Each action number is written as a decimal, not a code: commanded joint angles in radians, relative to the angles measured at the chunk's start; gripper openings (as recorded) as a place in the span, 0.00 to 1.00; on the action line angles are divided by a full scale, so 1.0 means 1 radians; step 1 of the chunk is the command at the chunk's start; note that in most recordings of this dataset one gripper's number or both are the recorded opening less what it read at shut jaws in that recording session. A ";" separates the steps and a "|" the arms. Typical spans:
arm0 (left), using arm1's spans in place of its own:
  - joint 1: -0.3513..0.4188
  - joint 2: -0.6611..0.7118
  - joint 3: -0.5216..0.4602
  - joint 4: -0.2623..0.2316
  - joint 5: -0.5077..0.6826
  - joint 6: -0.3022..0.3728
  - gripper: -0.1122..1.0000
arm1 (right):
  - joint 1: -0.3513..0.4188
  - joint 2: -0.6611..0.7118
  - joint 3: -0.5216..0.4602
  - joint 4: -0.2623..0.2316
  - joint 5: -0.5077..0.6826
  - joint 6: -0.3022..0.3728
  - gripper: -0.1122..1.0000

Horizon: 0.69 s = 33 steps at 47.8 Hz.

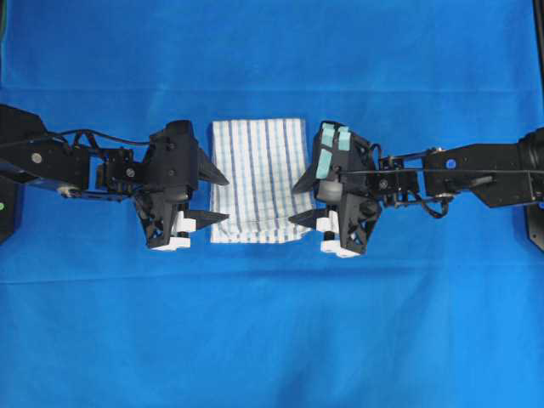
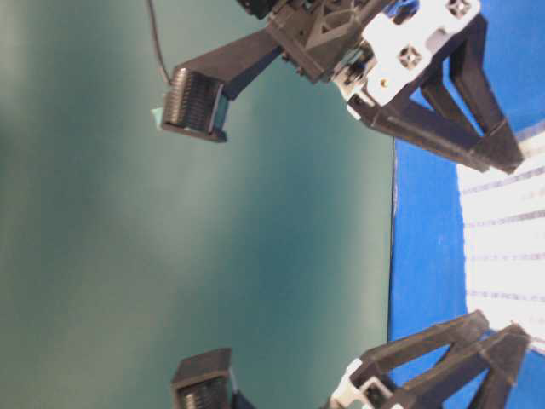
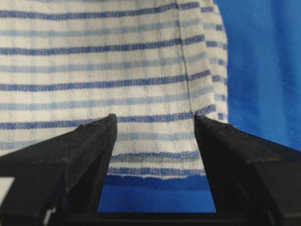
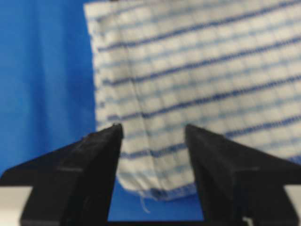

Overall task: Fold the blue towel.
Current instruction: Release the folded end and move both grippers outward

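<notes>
Overhead exterior: white woven towel with thin dark-blue and light-blue stripes [image 1: 257, 180] lies folded into a compact rectangle mid-surface on the plain blue sheet [image 1: 272, 331], left tool [image 1: 215, 198] at its left edge and right tool [image 1: 303, 201] at its right, both with jaws parted and holding nothing. Near edge looks slightly uneven. Risk, as I judge it: a fingertip snagging the top layer on retreat would drag the fold open.

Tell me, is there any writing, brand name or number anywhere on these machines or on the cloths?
None can be read in any view.
The striped blue towel carries only woven stripes, no label.
The left gripper, the right gripper and the blue sheet under them show no lettering; the pale green tape on the right gripper is blank.
</notes>
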 commanded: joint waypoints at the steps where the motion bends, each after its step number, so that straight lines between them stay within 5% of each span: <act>1: -0.002 -0.057 -0.012 -0.002 0.025 0.006 0.63 | 0.008 -0.043 -0.031 0.002 0.023 -0.003 0.61; 13: -0.003 -0.245 -0.005 0.002 0.153 0.015 0.63 | 0.005 -0.184 -0.034 -0.017 0.120 -0.014 0.61; 33: 0.006 -0.641 0.123 0.002 0.173 0.052 0.63 | -0.031 -0.541 0.057 -0.112 0.256 -0.017 0.61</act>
